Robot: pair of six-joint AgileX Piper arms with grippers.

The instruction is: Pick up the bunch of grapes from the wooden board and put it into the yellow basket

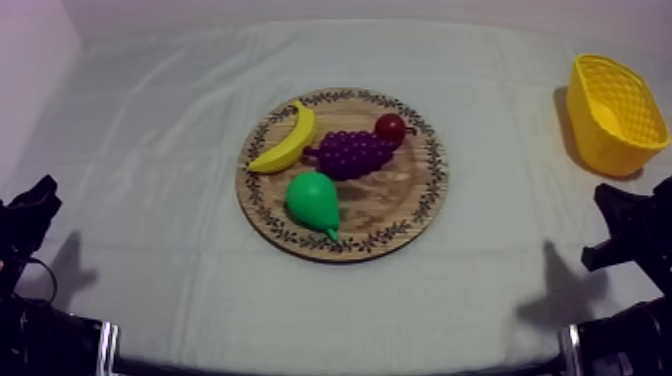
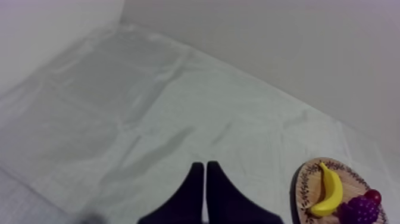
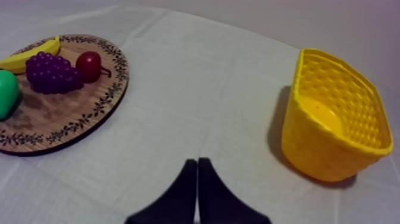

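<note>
A purple bunch of grapes (image 1: 350,153) lies in the middle of the round wooden board (image 1: 405,215), between a banana (image 1: 287,140), a green pear (image 1: 314,202) and a small red fruit (image 1: 390,127). The yellow basket (image 1: 612,113) stands at the table's far right, with nothing inside it. My left gripper (image 1: 35,205) rests low at the left edge and my right gripper (image 1: 625,215) low at the right edge, both far from the board. In each wrist view the fingers lie together as a narrow wedge: left gripper (image 2: 205,168), right gripper (image 3: 197,164). Grapes (image 3: 53,72) and basket (image 3: 333,119) lie ahead of the right gripper.
Grey-white cloth covers the table, with wide bare stretches left of the board and between board and basket. The board's edge (image 2: 297,189) with the banana (image 2: 328,189) and grapes (image 2: 360,210) lies off to the side of my left gripper.
</note>
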